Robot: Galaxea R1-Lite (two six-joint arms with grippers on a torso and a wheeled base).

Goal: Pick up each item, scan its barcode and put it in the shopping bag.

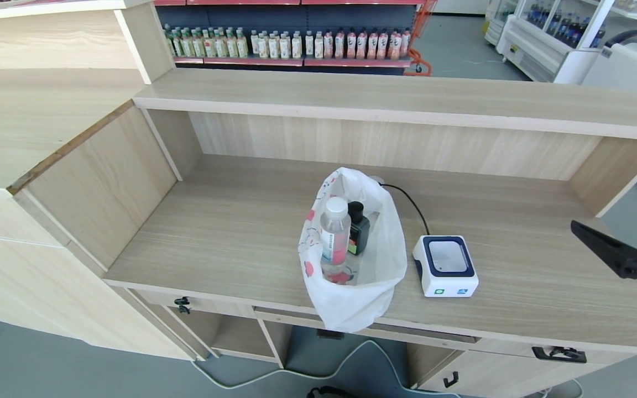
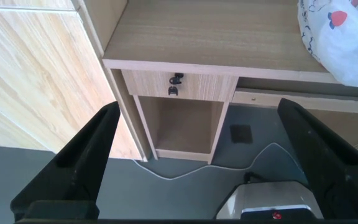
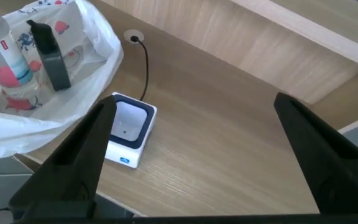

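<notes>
A white shopping bag (image 1: 351, 287) with red prints stands open at the counter's front edge. Inside it are a clear water bottle (image 1: 334, 235) with a white cap and a dark bottle (image 1: 358, 226) with a black cap, both upright. The white barcode scanner (image 1: 444, 265) sits just right of the bag. My right gripper (image 1: 611, 251) hovers open and empty above the counter's right end, well right of the scanner. The right wrist view shows its fingers (image 3: 86, 155) spread over mostly bare counter, with the scanner (image 3: 129, 130), bag (image 3: 86, 74) and bottles to the left. My left gripper (image 2: 199, 109) is open and empty, high in front of the counter, left of the bag (image 2: 340, 37).
The wooden counter (image 1: 230, 232) has a raised back shelf and side walls. A black cable (image 1: 410, 204) runs from the scanner to a hole behind the bag. Below the front edge are a keyed drawer (image 2: 176, 85) and an open cubby (image 2: 182, 130). Store shelves stand far behind.
</notes>
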